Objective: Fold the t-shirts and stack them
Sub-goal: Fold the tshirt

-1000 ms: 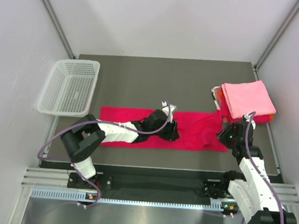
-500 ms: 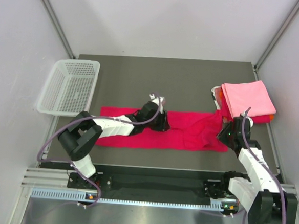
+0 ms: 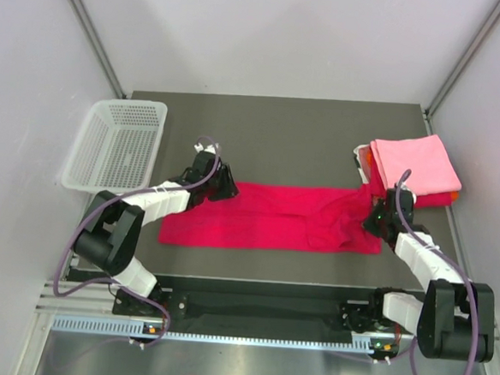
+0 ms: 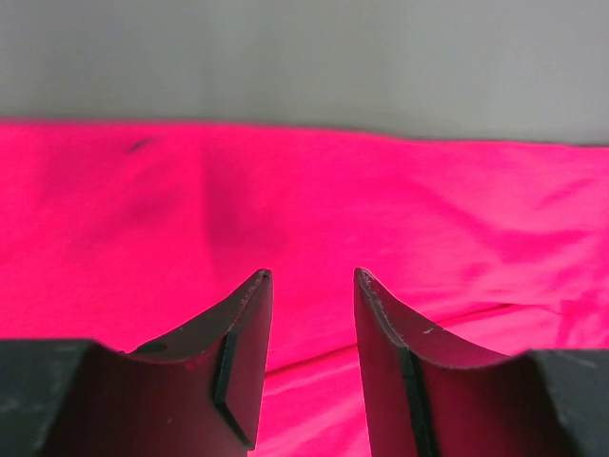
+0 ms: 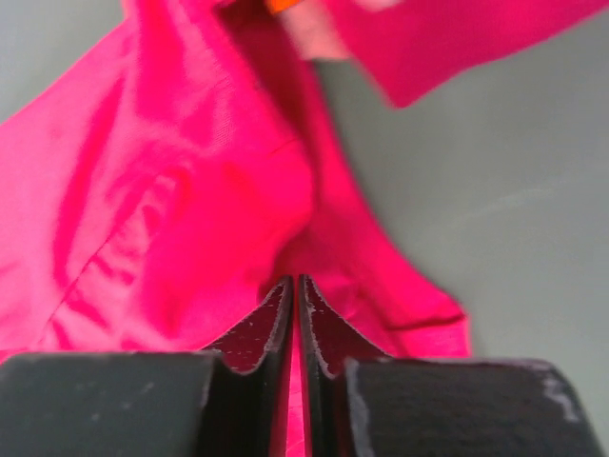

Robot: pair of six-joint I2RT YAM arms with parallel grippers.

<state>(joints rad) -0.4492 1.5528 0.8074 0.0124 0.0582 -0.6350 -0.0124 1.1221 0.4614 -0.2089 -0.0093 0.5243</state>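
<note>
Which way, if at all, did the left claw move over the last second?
Yes. The left gripper slid left along the crimson t-shirt, from mid-table toward the white basket.

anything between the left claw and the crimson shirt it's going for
Nothing visible. The left claw hangs open right over the crimson t-shirt, with only cloth showing past its fingertips. The white basket sits apart, off to its left.
</note>
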